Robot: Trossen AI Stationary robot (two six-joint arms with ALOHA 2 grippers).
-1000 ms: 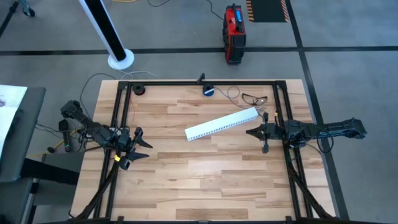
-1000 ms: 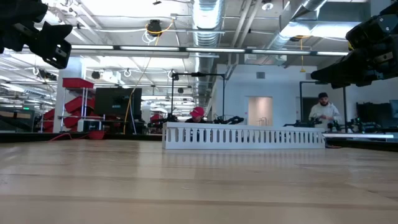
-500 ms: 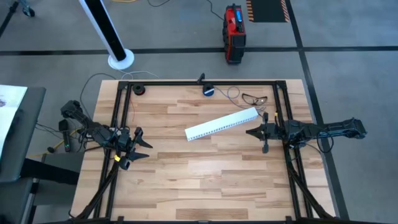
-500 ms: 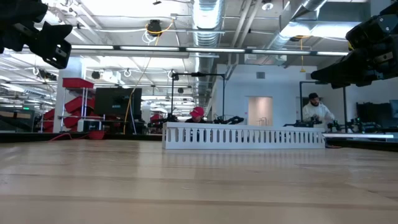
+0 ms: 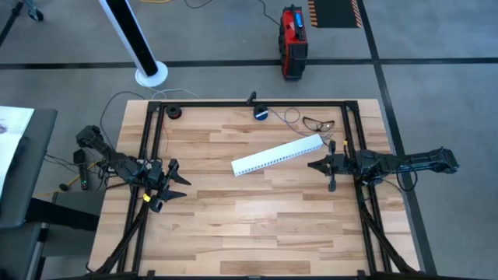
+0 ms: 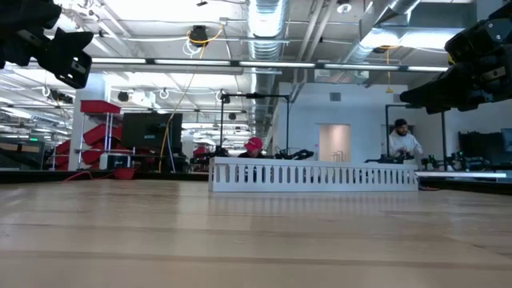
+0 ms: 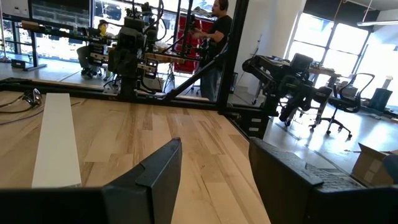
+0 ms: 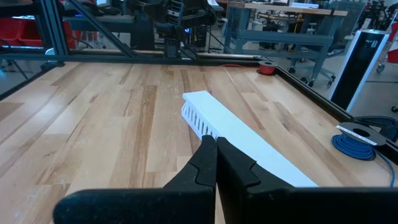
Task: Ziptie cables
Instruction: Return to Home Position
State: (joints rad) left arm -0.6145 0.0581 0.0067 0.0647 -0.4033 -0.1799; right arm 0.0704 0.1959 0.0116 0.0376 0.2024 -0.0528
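The table [image 5: 233, 225] is the biggest thing here: pale wooden planks with a mixed grain, laid in staggered strips and ringed by a thin black metal frame [image 5: 249, 102]. Across its middle, towards the right, a long white plastic cable duct [image 5: 278, 155] lies slantwise. Its top is a smooth flat lid and its side is cut into a comb of narrow slots, which the low view [image 6: 314, 174] shows plainly. What lies inside is hidden. Near the far edge sits a small spool of blue wire [image 5: 261, 113]. Just past the duct's far right end a few thin dark cables [image 5: 318, 123] lie in a loose loop on the wood.

Nothing on the table has shifted in the last second, and both arms hold exactly as they were. The only change is in the room behind, where a person [image 6: 402, 142] at a bench has moved slightly to one side.

Both dark arms reach in low and nearly level from opposite sides. The left gripper [image 5: 180, 187] hangs over the table's left edge with its broad, matt black fingers [image 7: 158, 171] spread wide on nothing. The right gripper [image 5: 313, 165] points inward at the right edge, just short of the duct's near end, with its fingers [image 8: 202, 162] pressed together on nothing.
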